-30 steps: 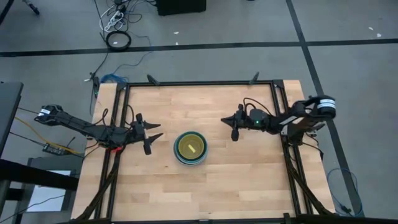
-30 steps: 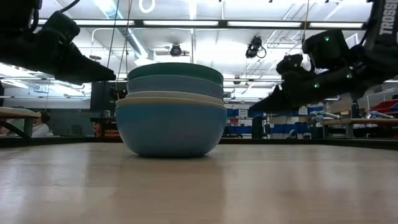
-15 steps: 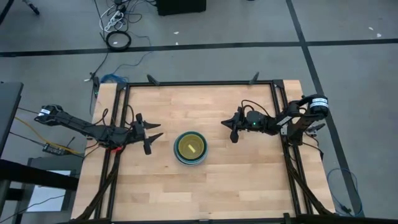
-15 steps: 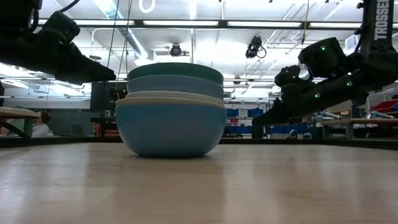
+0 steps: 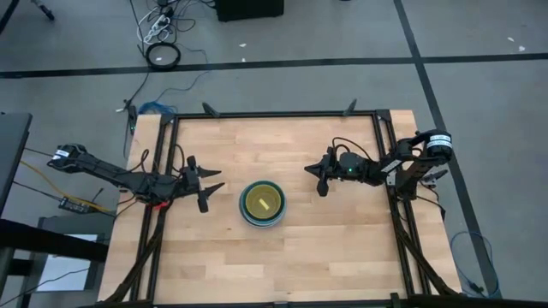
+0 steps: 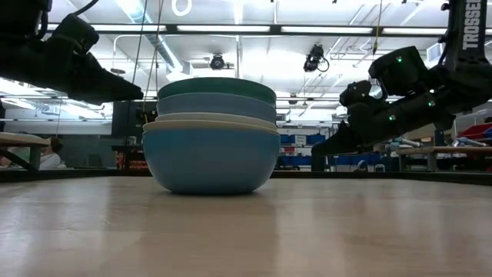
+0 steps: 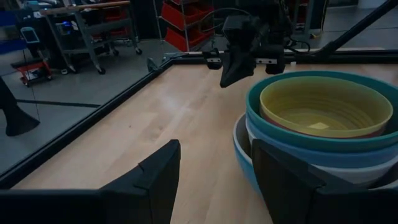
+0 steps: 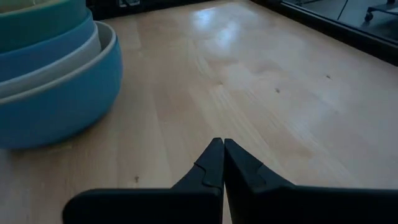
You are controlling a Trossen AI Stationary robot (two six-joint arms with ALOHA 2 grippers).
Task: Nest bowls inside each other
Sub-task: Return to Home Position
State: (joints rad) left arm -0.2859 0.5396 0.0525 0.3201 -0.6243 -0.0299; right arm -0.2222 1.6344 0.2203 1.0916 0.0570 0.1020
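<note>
One stack: bowls (image 5: 262,203) nested, yellow bowl (image 7: 323,106) innermost, mouths up.
Left end effector (image 7: 214,153): half open, I see.
Right end effector (image 8: 219,144): closed.

Only one piece of writing can be read. In the low view, white capital letters stand on the dark upright part of the right arm (image 6: 470,23), high at the right of the scene, well to the right of the stacked bowls (image 6: 211,154) on the bench (image 6: 246,231). The letters run along the length of the arm and read "TROSSE". The picture's upper edge cuts the word, so its end cannot be seen. In the left wrist view, any labels on the red bins (image 7: 186,15) in the room beyond the bench are too small to read.
</note>
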